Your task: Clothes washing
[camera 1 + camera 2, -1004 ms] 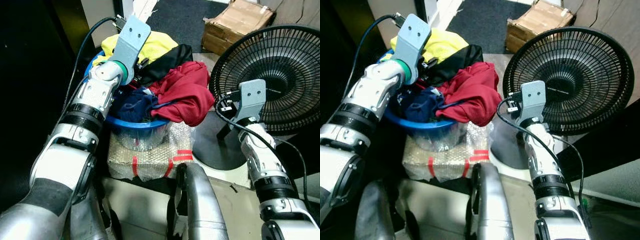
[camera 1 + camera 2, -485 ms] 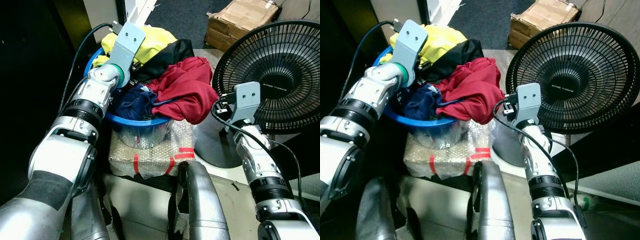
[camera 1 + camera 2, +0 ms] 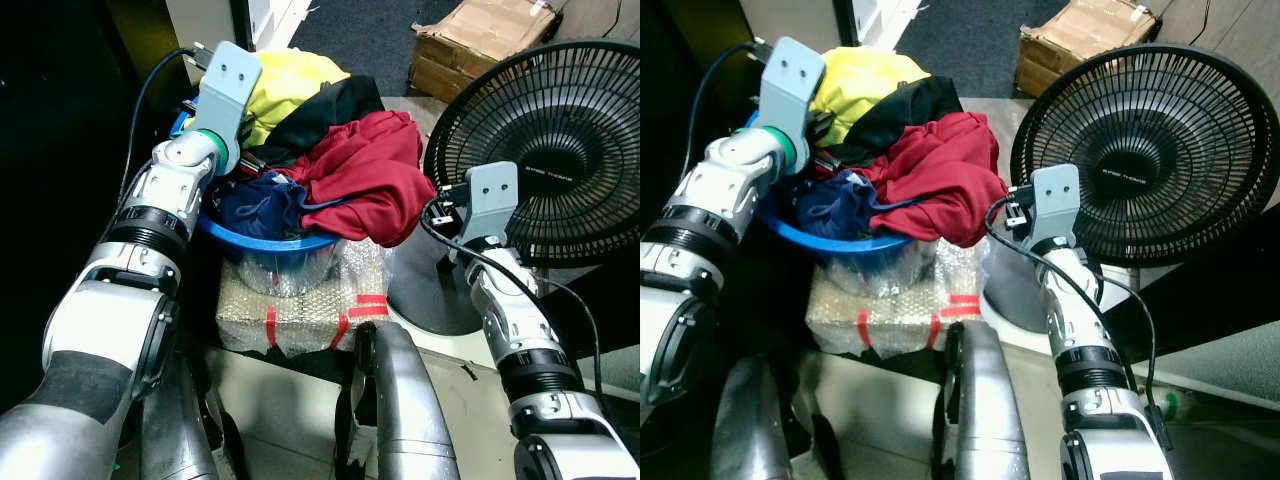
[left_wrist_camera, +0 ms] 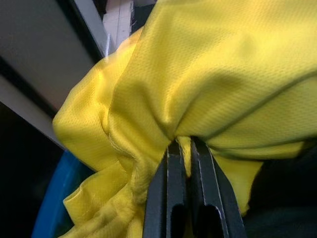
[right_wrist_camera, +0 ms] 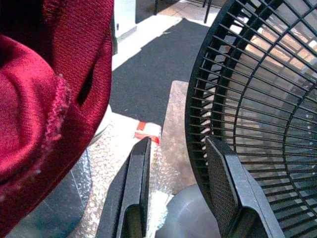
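A blue basin (image 3: 270,243) heaped with clothes stands on a bubble-wrapped box (image 3: 300,300). On the heap lie a yellow garment (image 3: 285,85), a black one (image 3: 325,110), a red one (image 3: 370,175) and a navy one (image 3: 255,205). My left gripper (image 4: 183,148) is at the heap's far left side, shut on a fold of the yellow garment (image 4: 218,74). My right gripper (image 5: 176,148) hangs open between the red garment (image 5: 44,99) and the fan (image 5: 257,99), with nothing between its fingers.
A black floor fan (image 3: 545,150) stands close on the right, its round base (image 3: 425,290) beside the box. A cardboard box (image 3: 480,45) lies on the dark mat behind. A dark wall is on the left. My own legs (image 3: 395,400) show below.
My left arm has moved left and back, toward the basin's far-left rim, and is now on the yellow garment. The right arm has barely moved. The camera has shifted slightly.
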Motion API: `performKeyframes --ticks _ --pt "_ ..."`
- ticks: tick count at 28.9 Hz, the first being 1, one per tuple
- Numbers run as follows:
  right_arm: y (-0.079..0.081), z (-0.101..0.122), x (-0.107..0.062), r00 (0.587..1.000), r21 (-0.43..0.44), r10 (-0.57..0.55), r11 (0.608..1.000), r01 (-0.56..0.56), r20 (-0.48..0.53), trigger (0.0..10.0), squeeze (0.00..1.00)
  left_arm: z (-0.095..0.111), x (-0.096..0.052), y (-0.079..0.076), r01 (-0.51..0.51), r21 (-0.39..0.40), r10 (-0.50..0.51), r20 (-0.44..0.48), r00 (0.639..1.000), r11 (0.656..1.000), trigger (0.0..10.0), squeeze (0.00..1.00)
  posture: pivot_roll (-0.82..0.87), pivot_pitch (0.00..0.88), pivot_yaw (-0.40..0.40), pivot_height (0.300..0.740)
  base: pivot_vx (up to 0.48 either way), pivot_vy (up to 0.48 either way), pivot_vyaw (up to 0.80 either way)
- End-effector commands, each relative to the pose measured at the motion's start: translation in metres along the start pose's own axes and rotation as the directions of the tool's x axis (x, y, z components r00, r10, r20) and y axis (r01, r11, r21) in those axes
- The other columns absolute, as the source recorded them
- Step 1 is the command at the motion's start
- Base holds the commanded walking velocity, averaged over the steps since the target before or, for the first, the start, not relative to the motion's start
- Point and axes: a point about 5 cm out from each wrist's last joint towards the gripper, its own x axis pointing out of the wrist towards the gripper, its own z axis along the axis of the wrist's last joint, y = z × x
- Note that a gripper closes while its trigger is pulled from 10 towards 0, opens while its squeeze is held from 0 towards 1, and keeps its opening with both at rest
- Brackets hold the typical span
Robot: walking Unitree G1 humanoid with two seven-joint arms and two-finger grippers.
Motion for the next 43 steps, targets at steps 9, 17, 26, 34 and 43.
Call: performKeyframes --ticks 9,17,26,34,43 --pt "0.01 0.05 0.003 0.973 0.059 0.098 0.992 -0.113 0.21 10.0 0.0 0.086 -0.075 -0.013 0.202 0.01 -0.185 0.452 0.873 0.979 10.0 0.0 0.06 0.205 -0.002 0.505 0.0 0.0 0.0" --pt "0.009 0.067 -0.002 0.957 0.037 0.124 0.99 -0.139 0.263 10.0 0.0 0.069 -0.111 -0.045 0.437 0.079 -0.431 0.392 0.813 0.896 10.0 0.0 0.05 0.165 -0.006 0.505 0.0 0.0 0.0" --pt "0.023 0.108 -0.017 0.893 0.128 0.188 0.957 -0.26 0.409 10.0 0.0 0.091 -0.145 -0.044 0.604 -0.172 -0.433 0.551 0.714 0.778 10.0 0.0 0.06 0.135 0.006 0.505 0.0 0.0 0.0" --pt "0.043 0.168 -0.028 0.735 0.104 0.329 0.874 -0.475 0.593 10.0 0.0 0.101 -0.151 -0.041 0.634 -0.262 -0.372 0.626 0.686 0.728 10.0 0.0 0.06 0.123 0.008 0.505 0.0 0.0 0.0" --pt "0.05 0.182 -0.038 0.686 0.154 0.356 0.812 -0.563 0.634 10.0 0.0 0.089 -0.156 -0.047 0.605 -0.275 -0.406 0.532 0.743 0.747 10.0 0.0 0.06 0.112 0.007 0.505 0.0 0.0 0.0"
